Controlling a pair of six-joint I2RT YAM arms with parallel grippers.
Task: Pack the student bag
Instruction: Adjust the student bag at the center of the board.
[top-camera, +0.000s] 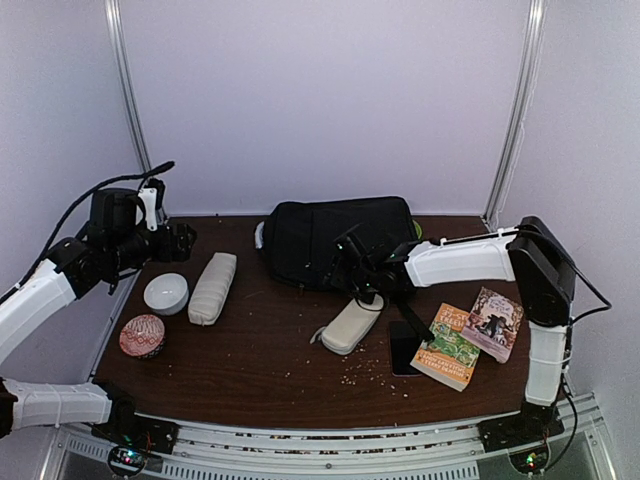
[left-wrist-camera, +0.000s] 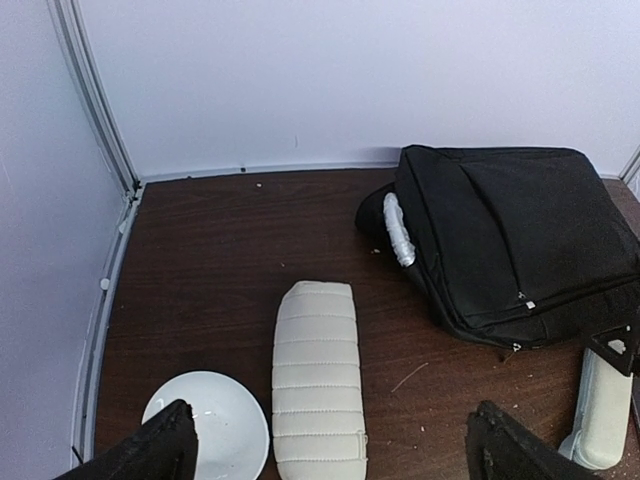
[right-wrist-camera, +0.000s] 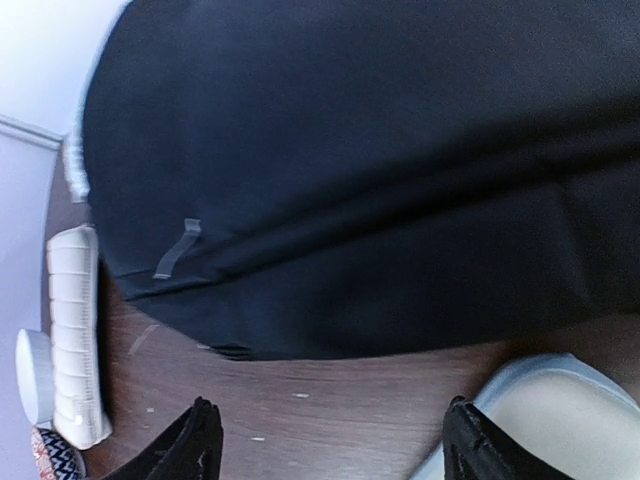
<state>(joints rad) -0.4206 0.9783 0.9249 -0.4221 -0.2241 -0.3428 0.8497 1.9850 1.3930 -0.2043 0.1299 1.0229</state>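
The black student bag (top-camera: 330, 240) lies flat at the back middle of the table; it also shows in the left wrist view (left-wrist-camera: 520, 240) and fills the right wrist view (right-wrist-camera: 380, 170). My right gripper (top-camera: 358, 262) is open and empty just over the bag's near edge, with bare table between its fingertips (right-wrist-camera: 330, 445). My left gripper (top-camera: 180, 240) is open and empty, held high at the back left, above a ribbed beige pouch (left-wrist-camera: 315, 385) and a white bowl (left-wrist-camera: 210, 430).
A second beige pouch (top-camera: 352, 325) lies in front of the bag. A black phone (top-camera: 404, 347), two books (top-camera: 447, 346) (top-camera: 493, 322) lie at the right. A patterned lidded tin (top-camera: 141, 335) sits front left. Walls close the back and sides.
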